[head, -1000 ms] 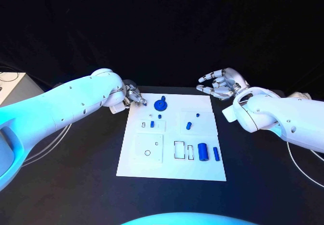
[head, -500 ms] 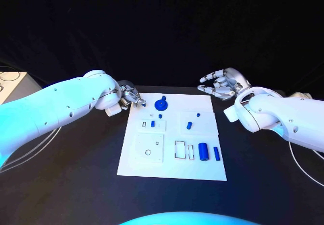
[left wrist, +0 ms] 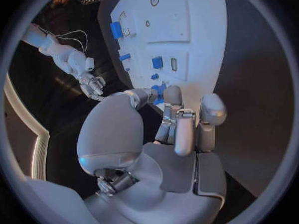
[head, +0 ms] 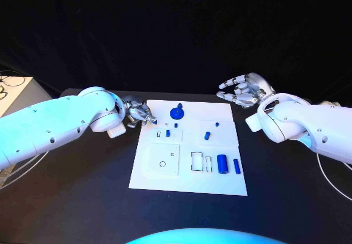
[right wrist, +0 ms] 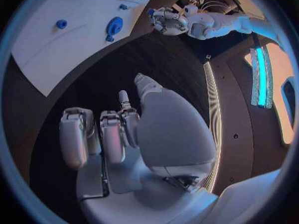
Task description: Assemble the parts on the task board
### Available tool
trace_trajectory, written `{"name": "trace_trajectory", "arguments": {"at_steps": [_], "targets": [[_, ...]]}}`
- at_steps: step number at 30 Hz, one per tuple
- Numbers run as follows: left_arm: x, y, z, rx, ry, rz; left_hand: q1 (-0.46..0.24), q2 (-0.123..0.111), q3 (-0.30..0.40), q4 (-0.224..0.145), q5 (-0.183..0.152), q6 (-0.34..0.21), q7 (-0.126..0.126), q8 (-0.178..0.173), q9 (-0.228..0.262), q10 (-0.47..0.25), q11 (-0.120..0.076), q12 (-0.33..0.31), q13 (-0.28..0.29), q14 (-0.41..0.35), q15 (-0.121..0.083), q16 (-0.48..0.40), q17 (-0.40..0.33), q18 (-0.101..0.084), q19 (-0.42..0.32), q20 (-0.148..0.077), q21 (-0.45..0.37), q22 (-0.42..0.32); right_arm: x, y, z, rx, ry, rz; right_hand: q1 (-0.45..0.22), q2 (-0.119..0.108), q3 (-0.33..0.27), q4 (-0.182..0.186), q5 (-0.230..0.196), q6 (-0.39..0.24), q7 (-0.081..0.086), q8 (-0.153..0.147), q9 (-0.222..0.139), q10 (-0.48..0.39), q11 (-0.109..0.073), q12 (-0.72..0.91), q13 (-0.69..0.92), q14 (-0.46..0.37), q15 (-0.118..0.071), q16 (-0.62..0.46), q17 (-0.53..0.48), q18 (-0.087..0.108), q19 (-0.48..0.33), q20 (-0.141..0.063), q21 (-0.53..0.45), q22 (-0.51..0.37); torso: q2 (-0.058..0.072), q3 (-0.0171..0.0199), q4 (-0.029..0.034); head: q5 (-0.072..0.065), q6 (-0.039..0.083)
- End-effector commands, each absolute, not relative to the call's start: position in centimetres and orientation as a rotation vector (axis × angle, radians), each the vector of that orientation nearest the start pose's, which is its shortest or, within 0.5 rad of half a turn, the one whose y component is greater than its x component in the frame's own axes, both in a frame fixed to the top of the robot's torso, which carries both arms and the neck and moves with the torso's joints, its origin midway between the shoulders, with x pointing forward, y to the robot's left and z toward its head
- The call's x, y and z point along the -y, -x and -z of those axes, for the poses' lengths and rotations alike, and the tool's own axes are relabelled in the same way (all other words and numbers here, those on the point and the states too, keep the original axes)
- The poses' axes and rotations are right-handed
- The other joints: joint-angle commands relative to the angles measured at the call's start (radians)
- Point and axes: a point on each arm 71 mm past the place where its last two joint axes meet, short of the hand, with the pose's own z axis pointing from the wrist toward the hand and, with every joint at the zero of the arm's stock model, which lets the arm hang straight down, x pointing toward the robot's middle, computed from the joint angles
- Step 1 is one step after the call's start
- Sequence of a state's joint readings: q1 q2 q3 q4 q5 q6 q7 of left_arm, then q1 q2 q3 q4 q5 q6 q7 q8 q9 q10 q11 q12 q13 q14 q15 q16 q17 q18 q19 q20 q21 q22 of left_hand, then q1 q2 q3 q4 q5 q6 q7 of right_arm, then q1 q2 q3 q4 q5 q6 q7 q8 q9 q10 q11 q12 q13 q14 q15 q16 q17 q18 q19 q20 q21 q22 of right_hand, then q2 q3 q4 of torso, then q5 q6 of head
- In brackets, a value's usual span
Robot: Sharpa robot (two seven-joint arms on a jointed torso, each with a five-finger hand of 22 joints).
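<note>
The black table (head: 88, 178) carried the white task board (head: 189, 180) lengthwise at its middle. The left arm (head: 51, 127) reached in low across the table and ended just off the board's far left corner; its hand (head: 138, 113) sat at that edge with fingers curled together, tips pointing toward the board (whether anything was pinched between them could not be told, neither from the head view nor from the left wrist view, where the fingers (left wrist: 179, 129) lay folded close above the board's near edge). The right arm (head: 312, 127) bent back on itself beside the board's far right corner, well apart from it. Its hand (head: 242, 90) was raised off the table, palm turned inward toward the board, fingers spread and loosely curved, holding nothing. The parts lay on the board, largest first: a round blue knob (head: 177, 112) near the far edge, just beside the left hand's fingertips; a thick blue cylinder (head: 222, 164) and a thinner blue bar (head: 237, 166) side by side toward the near right; a short blue peg (head: 207, 135) right of centre; a small blue block (head: 167, 133) left of centre; a tiny blue piece (head: 217, 123) beyond the peg.
</note>
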State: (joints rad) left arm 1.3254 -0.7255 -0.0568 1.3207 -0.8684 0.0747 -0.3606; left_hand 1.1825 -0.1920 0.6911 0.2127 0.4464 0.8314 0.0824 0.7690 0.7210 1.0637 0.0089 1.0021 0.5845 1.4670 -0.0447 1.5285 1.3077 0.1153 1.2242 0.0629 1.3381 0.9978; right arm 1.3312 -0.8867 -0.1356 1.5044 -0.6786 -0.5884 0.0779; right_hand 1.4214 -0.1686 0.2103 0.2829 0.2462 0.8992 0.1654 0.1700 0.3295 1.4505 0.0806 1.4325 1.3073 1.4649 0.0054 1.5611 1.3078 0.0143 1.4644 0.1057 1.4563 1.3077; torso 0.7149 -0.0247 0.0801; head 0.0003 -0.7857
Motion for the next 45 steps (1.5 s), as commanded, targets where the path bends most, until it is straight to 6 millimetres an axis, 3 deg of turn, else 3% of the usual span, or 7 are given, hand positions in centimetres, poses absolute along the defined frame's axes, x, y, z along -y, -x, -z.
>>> {"name": "trace_trajectory", "arguments": {"at_steps": [1,6,14,45], "targets": [[-20.5,-52.8,17.6,-2.138,0.305,0.628,-0.012,0.000,0.211,-0.202,0.007,0.007,0.000,0.006,-0.001,0.009,-0.001,0.008,0.003,0.064,-0.005,0.003,0.176,0.001,0.010,0.000,0.006,0.002,24.6,-50.5,14.8,-1.483,-0.566,-0.918,-0.010,-0.001,0.006,0.000,-0.001,-0.005,0.002,0.004,0.000,-0.003,0.002,0.000,0.153,0.099,0.000,-0.003,0.241,0.020,0.047,0.001,-0.004,0.148,-0.002,0.0000,0.0001,0.005,-0.002],[-20.2,-51.9,18.4,-2.150,0.277,0.596,-0.019,0.001,0.219,-0.206,0.006,0.007,-0.001,0.008,-0.001,0.013,-0.002,0.012,0.008,0.063,-0.006,0.002,0.173,0.001,0.011,-0.001,0.008,0.004,24.6,-50.5,14.9,-1.487,-0.564,-0.917,-0.004,-0.004,0.009,-0.005,-0.004,-0.005,0.001,0.005,0.000,-0.002,0.001,0.001,0.153,0.100,0.000,-0.003,0.242,0.020,0.048,0.000,-0.003,0.148,-0.003,-0.0008,0.0015,0.005,-0.004],[-19.5,-51.2,19.6,-2.174,0.252,0.555,-0.022,0.000,0.224,-0.209,0.006,0.008,-0.001,0.010,-0.001,0.014,-0.002,0.014,0.009,0.063,-0.006,0.002,0.174,0.000,0.014,-0.002,0.010,0.008,24.6,-50.5,14.9,-1.489,-0.563,-0.918,-0.003,-0.004,0.010,-0.006,-0.005,-0.005,0.001,0.005,0.000,-0.002,0.001,0.001,0.153,0.100,-0.001,-0.003,0.241,0.020,0.048,0.000,-0.003,0.148,0.001,0.0005,-0.0024,0.009,-0.001],[-18.6,-51.3,20.4,-2.189,0.175,0.472,-0.030,-0.001,0.231,-0.215,0.004,0.009,-0.002,0.013,-0.001,0.021,-0.003,0.022,0.018,0.063,-0.007,0.002,0.172,0.000,0.014,-0.002,0.010,0.008,24.5,-50.5,15.0,-1.497,-0.562,-0.919,-0.006,-0.003,0.011,-0.004,-0.006,-0.006,0.001,0.006,0.000,-0.002,0.001,0.001,0.153,0.100,-0.001,-0.003,0.242,0.020,0.048,0.000,-0.003,0.149,0.001,0.0007,-0.0015,0.003,-0.017]]}}
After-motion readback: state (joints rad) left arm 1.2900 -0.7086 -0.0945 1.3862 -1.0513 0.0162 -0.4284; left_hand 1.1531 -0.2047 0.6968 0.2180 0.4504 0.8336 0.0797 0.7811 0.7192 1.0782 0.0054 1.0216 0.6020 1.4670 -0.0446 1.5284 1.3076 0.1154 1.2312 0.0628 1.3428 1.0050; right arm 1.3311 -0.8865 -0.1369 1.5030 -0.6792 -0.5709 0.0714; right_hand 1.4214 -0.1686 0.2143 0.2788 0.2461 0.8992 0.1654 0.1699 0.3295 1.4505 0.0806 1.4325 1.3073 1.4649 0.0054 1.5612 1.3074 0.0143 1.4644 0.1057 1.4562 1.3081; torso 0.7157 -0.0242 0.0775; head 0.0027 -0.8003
